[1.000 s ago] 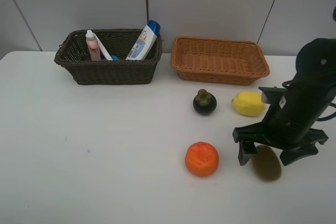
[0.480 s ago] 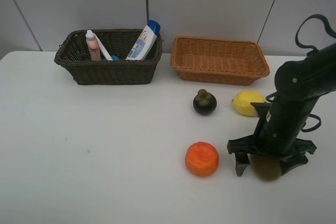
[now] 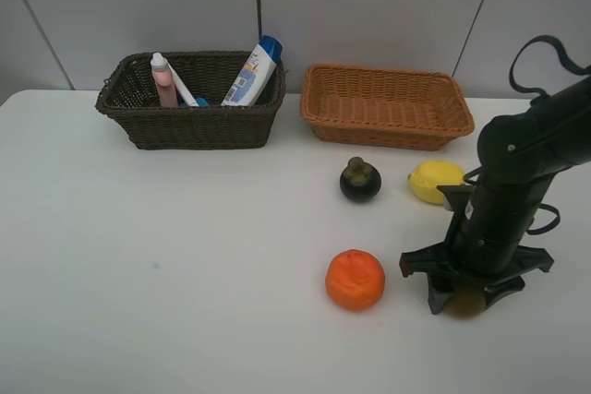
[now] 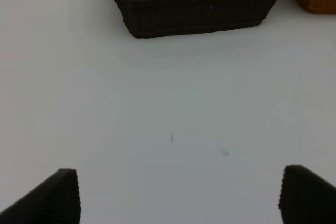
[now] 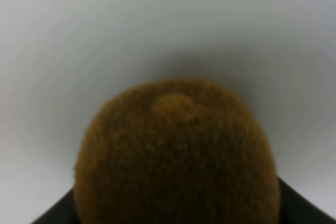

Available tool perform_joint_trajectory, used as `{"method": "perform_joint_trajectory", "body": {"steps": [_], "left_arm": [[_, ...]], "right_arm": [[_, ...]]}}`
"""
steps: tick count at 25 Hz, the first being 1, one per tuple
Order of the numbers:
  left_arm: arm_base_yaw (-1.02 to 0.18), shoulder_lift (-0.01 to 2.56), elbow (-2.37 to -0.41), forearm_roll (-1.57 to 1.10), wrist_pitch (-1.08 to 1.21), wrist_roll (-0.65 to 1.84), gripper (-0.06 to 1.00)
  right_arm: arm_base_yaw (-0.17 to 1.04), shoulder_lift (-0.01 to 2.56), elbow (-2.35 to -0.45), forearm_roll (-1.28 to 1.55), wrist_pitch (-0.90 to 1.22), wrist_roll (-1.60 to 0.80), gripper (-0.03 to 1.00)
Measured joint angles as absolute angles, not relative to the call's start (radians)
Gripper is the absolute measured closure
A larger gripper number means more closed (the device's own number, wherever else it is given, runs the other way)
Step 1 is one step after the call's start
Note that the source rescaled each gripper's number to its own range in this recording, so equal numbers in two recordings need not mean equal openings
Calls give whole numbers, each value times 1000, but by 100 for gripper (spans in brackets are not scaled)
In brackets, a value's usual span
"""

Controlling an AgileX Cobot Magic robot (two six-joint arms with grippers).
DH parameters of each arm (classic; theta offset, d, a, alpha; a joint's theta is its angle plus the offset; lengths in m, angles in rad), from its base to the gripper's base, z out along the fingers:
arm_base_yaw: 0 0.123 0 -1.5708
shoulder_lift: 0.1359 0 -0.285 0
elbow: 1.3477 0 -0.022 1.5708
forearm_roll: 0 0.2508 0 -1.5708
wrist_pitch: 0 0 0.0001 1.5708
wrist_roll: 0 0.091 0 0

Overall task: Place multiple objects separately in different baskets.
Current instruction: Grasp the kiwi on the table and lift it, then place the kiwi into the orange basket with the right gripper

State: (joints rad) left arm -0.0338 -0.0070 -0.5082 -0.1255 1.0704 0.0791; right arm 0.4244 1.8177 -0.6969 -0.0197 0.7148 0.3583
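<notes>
Right gripper (image 3: 464, 296) is down on the white table (image 3: 185, 274) at about four o'clock, jaws clamped on the brown kiwi (image 5: 176, 156), with the orange (image 3: 355, 279) at its nine o'clock and the lemon (image 3: 436, 180) at twelve. Left gripper (image 4: 178, 198) hangs wide open over the table, holding nothing, the dark basket (image 4: 194, 11) at its twelve o'clock.

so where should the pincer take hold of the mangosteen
I'd take the mangosteen around its round dark body, under the leafy cap, coming straight down from above. It sits upright on the table, cap up, with free space all round; the lemon lies well apart.
</notes>
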Motion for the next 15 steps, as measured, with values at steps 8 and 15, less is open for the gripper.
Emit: {"method": "perform_joint_trajectory", "body": {"steps": [8,15], "left_arm": [[-34,-7,-508,-125,1070,79,-5],[-34,-7,-508,-125,1070,79,-5]], "right_arm": [[424,1750,-739,-63,817,350,97],[317,1717,-1114,-85,1065,236,97]]}}
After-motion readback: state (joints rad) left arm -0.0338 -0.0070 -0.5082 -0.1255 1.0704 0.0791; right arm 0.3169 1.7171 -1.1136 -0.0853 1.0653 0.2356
